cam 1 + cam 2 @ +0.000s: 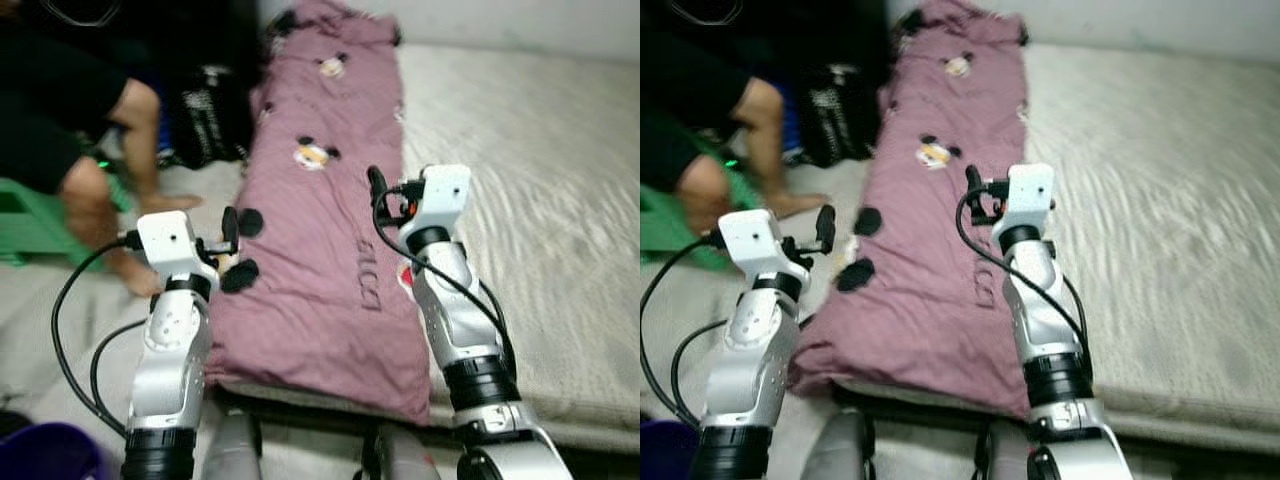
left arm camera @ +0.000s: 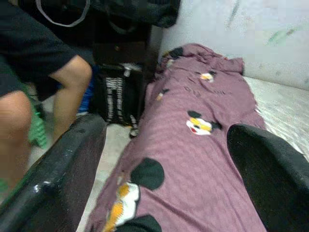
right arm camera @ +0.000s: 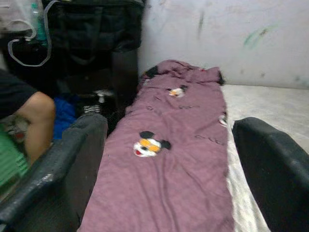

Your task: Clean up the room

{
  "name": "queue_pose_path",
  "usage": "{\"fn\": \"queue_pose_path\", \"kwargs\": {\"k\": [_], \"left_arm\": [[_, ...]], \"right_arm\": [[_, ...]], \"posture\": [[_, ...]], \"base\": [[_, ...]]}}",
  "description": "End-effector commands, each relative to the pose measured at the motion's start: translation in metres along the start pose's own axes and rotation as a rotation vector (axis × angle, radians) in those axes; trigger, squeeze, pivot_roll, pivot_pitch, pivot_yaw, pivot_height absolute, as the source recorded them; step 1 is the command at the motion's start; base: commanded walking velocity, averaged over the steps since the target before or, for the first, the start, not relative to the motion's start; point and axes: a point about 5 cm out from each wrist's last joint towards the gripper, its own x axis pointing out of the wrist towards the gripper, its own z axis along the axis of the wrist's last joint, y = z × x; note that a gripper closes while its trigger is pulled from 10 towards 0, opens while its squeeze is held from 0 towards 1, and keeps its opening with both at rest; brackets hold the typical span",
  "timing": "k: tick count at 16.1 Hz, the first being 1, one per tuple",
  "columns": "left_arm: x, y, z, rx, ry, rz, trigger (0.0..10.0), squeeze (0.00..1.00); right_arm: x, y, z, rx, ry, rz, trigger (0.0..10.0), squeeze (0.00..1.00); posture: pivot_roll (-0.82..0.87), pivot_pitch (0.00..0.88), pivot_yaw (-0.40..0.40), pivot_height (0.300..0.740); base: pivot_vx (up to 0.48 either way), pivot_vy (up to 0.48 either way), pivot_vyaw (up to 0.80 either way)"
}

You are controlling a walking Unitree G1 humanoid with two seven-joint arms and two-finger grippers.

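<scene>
With both my left gripper point(image 1: 232, 232) and right gripper point(image 1: 377, 187) spread apart and empty above the purple blanket point(image 1: 320, 250), I may pinch only a thin fold, which could slip out.

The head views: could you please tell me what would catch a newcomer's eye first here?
First, the long mauve folded blanket with cartoon mouse prints, lying along the left edge of the pale quilted mattress. Above its near end hover the left gripper and right gripper, both open. To the left, a person's bare legs stand beside a black striped bag.
</scene>
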Motion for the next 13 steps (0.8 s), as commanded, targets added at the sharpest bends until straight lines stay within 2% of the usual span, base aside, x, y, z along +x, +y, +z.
{"fn": "queue_pose_path", "kwargs": {"k": [1,6,10,13], "left_arm": [[0.002,0.0,0.0,0.006,-0.001,0.01,10.0,0.0],[0.002,-0.001,-0.001,0.01,0.001,0.002,10.0,0.0],[0.004,-0.004,-0.002,0.023,0.001,-0.017,10.0,0.0],[0.004,-0.004,-0.003,0.022,0.003,-0.023,10.0,0.0]], "right_arm": [[0.0,-0.001,-0.002,0.0,0.003,-0.007,10.0,0.0],[-0.005,-0.005,-0.011,-0.023,0.026,-0.017,10.0,0.0],[-0.013,-0.009,-0.026,-0.043,0.069,-0.03,10.0,0.0],[-0.013,-0.008,-0.027,-0.04,0.065,-0.032,10.0,0.0]], "posture": [[0.06,0.0,-0.011,0.74],[0.06,0.0,-0.008,0.74],[0.06,0.0,-0.007,0.74],[0.06,0.0,-0.006,0.74]], "base": [[0.0,0.0,0.0],[0.0,0.0,0.0],[0.0,0.0,0.0],[0.0,0.0,0.0]]}}
